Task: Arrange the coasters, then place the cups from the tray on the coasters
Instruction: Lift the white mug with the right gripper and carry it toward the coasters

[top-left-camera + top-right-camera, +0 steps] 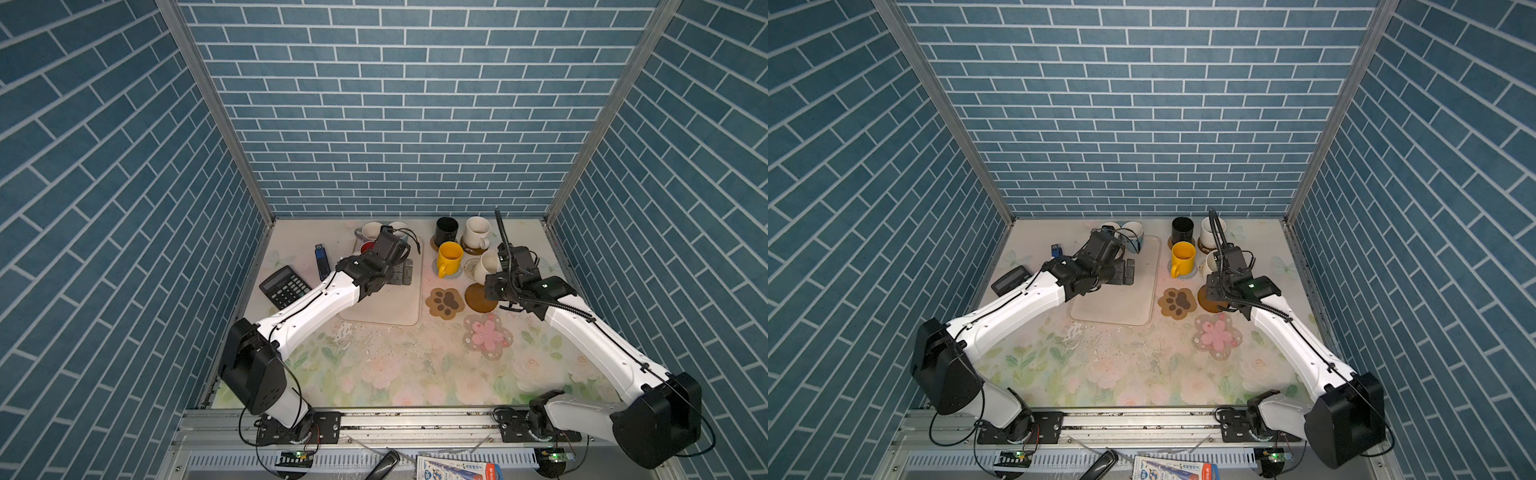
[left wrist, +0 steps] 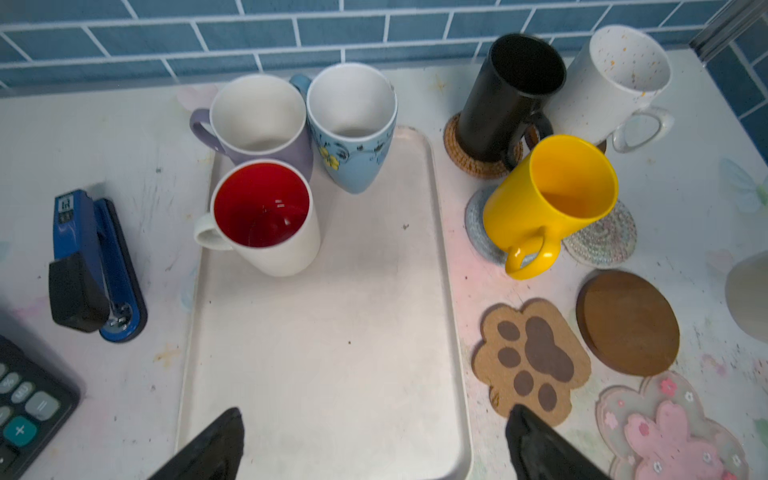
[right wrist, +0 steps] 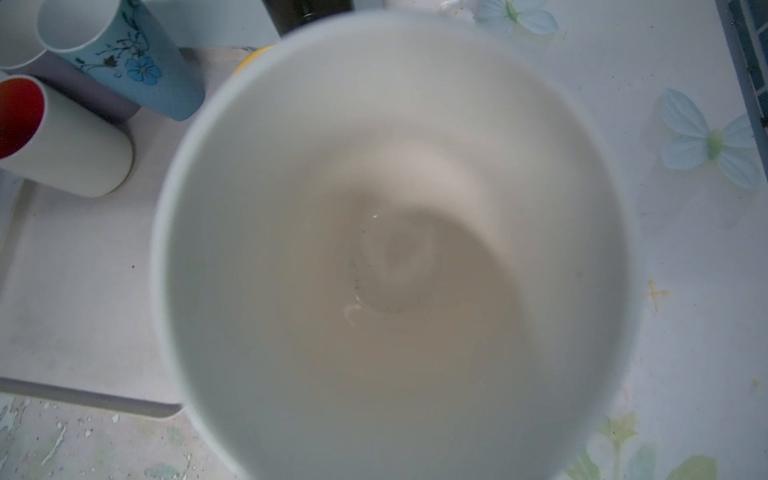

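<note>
Between red-inside cup [image 2: 262, 216] and near rim of tray [image 2: 324, 332], bare surface.

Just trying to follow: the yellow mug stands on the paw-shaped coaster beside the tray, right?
No. The yellow mug stands on the blue knit coaster beside the tray; the paw coaster is bare. The left wrist view shows it.

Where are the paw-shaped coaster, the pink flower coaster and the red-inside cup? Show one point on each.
paw-shaped coaster [image 2: 544, 349], left wrist view, on the large dark pad.
pink flower coaster [image 2: 673, 438], left wrist view, on the pink middle.
red-inside cup [image 2: 262, 208], left wrist view, on its red inner wall.
</note>
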